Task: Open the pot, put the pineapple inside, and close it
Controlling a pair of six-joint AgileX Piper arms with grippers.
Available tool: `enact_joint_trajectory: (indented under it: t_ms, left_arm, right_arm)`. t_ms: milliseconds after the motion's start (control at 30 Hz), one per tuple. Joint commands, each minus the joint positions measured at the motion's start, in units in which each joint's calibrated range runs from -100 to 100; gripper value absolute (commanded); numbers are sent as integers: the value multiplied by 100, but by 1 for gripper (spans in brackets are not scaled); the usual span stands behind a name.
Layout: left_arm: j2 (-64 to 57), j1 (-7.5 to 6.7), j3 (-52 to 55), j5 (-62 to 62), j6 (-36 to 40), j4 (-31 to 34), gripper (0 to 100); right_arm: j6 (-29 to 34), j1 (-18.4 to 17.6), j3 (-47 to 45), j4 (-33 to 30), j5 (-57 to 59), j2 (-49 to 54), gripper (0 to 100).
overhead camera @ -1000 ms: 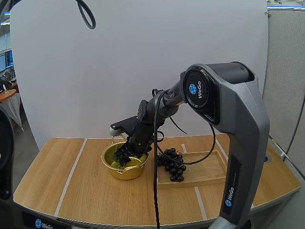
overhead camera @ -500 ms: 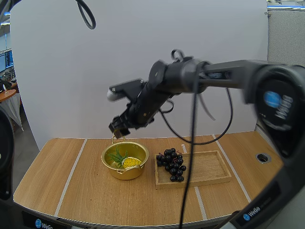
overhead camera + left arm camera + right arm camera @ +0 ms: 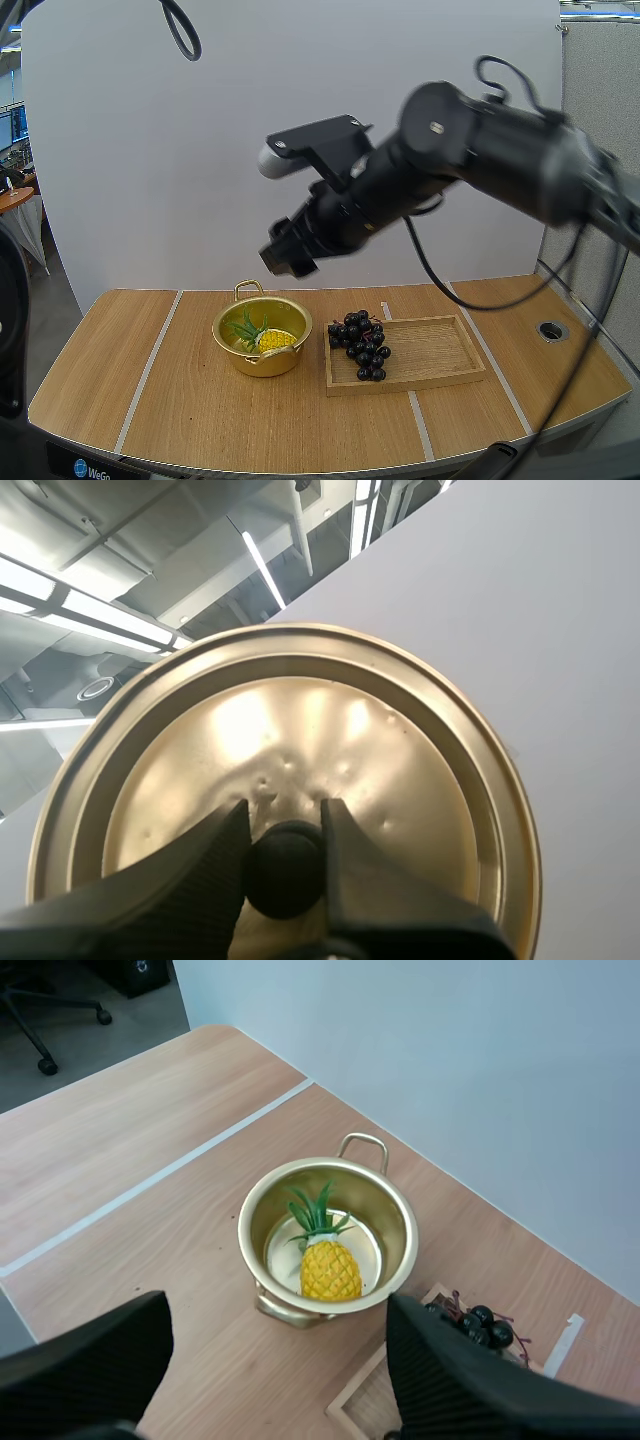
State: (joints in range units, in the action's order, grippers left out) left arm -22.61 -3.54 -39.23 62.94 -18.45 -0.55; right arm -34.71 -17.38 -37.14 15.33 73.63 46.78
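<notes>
The pineapple (image 3: 330, 1268) lies inside the pot (image 3: 262, 1203), on its bottom, with the yellow body toward the near rim and the green leaves pointing toward the far handle. The pot is open and stands on the table (image 3: 190, 400), just beside the left end of the tray (image 3: 440, 352). The grapes (image 3: 361, 345) lie at that end of the tray, and some of them reach over its edge toward the pot.

We hold the lid (image 3: 330, 730) away from the pot in our left gripper (image 3: 284, 825). Its two fingers pinch the black knob (image 3: 285, 872) between their tips. The lid's round golden face, with a few small dents near the knob, is turned toward the wrist.

Our right gripper (image 3: 288, 252) hangs high over the table, above the pot and well apart from it. From its wrist we look straight down on the pot and the pineapple. Its fingers (image 3: 90, 1360) stand wide apart, one on each side of the pot, with nothing between them. The right arm reaches in from the right side, above the tray.
</notes>
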Motion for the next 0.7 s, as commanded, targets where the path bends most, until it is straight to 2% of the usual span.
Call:
enact_joint_trajectory:
  t_ms: [0,300,400,533,667]
  left_arm:
    - [-39,-24,-52,-193,42,4,0]
    - [-39,-24,-52,-193,42,4,0]
    - [-39,-24,-52,-193,42,4,0]
    - [-39,-24,-52,-193,42,4,0]
    - [-39,-24,-52,-193,42,4,0]
  right_arm:
    - [247,3,-782,-175,666,1408,100]
    - [519,3,-1497,-573,1832,3090,100]
    - [817,3,-1649,-867,2054,3629,100]
    - [904,3,-1677,-1092,2637,4120,100]
    - [1097,3,-1677,-1361,2637,4482,100]
